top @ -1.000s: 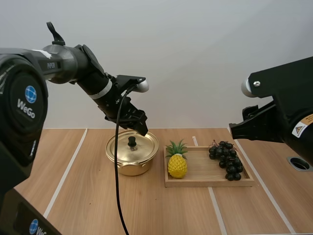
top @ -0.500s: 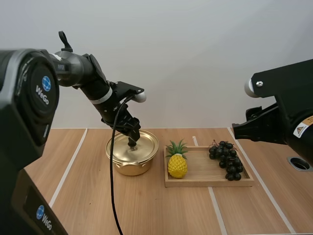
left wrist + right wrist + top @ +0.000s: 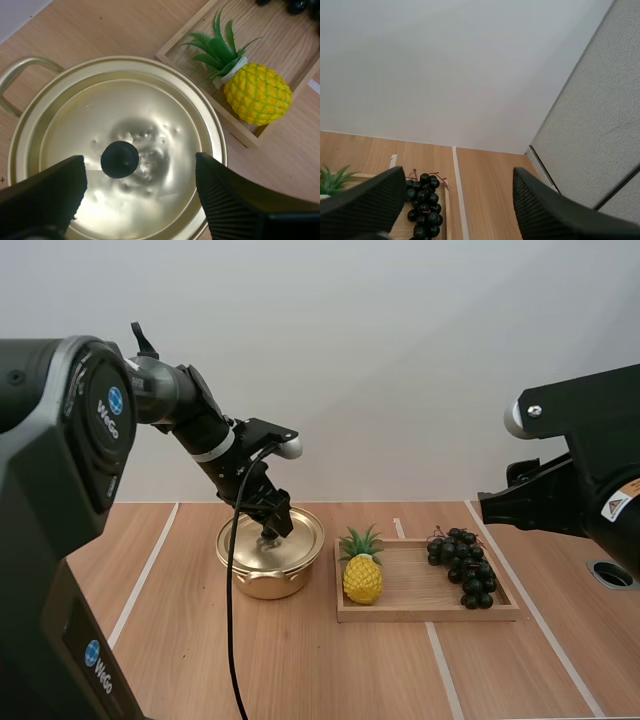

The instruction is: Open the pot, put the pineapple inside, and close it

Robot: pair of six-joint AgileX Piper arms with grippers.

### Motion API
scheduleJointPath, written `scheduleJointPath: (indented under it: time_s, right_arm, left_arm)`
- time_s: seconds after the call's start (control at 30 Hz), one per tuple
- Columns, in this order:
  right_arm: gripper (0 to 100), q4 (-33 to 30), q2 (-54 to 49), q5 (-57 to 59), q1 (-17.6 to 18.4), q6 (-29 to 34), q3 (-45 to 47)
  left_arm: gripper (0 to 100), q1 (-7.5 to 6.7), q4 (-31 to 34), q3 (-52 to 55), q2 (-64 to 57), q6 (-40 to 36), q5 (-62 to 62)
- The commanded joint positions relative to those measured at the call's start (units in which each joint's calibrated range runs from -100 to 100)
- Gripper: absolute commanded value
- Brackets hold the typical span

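A wooden tray (image 3: 430, 614) lies on the bench (image 3: 300, 670) just beside the gold pot (image 3: 262, 580). The pineapple (image 3: 362, 575) lies on its side at the tray's end nearest the pot, green leaves toward the wall. A bunch of dark grapes (image 3: 465, 565) lies at the tray's other end, apart from the pineapple. Only the tray's low rim stands between the pineapple and the pot. The lid (image 3: 165, 115) sits closed on the pot and covers the way in; its black knob (image 3: 119, 159) rises from the middle of the lid, and a looped handle (image 3: 20, 70) juts from the pot on the side away from the tray. The left hand (image 3: 272, 525) hangs low over the lid, spread wide. In the left wrist view its two fingers (image 3: 50, 192) stand on either side of the knob, with bare gold lid showing between each finger and the knob, so it grips nothing; whether the fingertips touch the lid I cannot tell. The right hand (image 3: 457, 182) is held up off the bench, out past the grapes end of the tray, its fingers apart and holding nothing
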Motion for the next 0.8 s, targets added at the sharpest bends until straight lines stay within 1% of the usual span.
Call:
scheduleJointPath:
  time_s: [0.0, 0.1, 0.3, 0.5, 0.77]
  right_arm:
    - [100, 1.1, -0.1, -0.4, -0.3, -0.2, -0.4]
    - [100, 1.1, -0.1, -0.4, -0.3, -0.2, -0.4]
    - [100, 1.0, -0.1, -0.4, -0.3, -0.4, -0.4]
    - [100, 1.1, -0.1, -0.4, -0.3, -1.7, -0.4]
    - [100, 1.1, -0.1, -0.4, -0.3, -2.2, -0.4]
  left_arm:
    - [100, -0.11, -1.3, -0.3, 0.0, 1.1, -0.7]
    - [100, -0.11, -1.2, -0.3, 0.0, 1.1, -1.2]
    - [100, -0.11, -1.3, -0.3, 0.5, 1.1, -6.2]
    - [100, -0.11, -1.6, -0.4, 4.3, 1.1, -5.8]
    - [100, -0.11, -1.3, -0.9, 4.4, 1.1, -3.7]
